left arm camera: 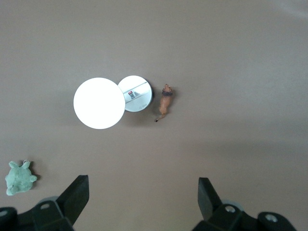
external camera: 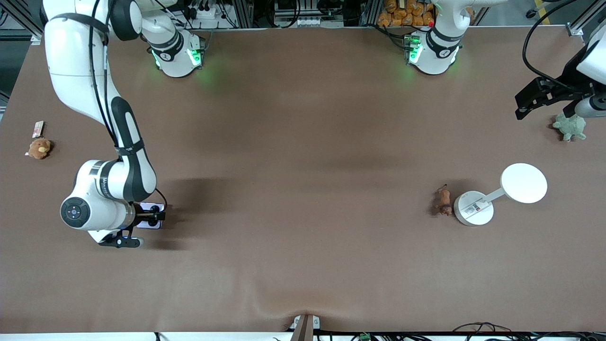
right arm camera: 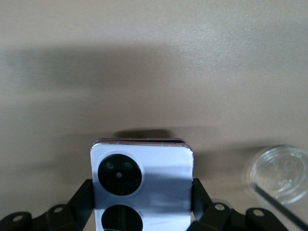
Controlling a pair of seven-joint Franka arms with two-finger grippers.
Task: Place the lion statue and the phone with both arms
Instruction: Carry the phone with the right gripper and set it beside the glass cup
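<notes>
- Your right hand (right arm camera: 142, 211) is low over the brown bench (external camera: 303, 142) toward the right arm's end, its 2 fingers clamped on the sides of the square pale-lavender flip phone (right arm camera: 142, 185).
- Your left hand (left arm camera: 142, 202) hangs spread wide, gripping nothing, above the left arm's end.
- The small brown-orange lion statue (external camera: 443, 201) lies on the bench just beside the round white stand (external camera: 473, 208).
</notes>
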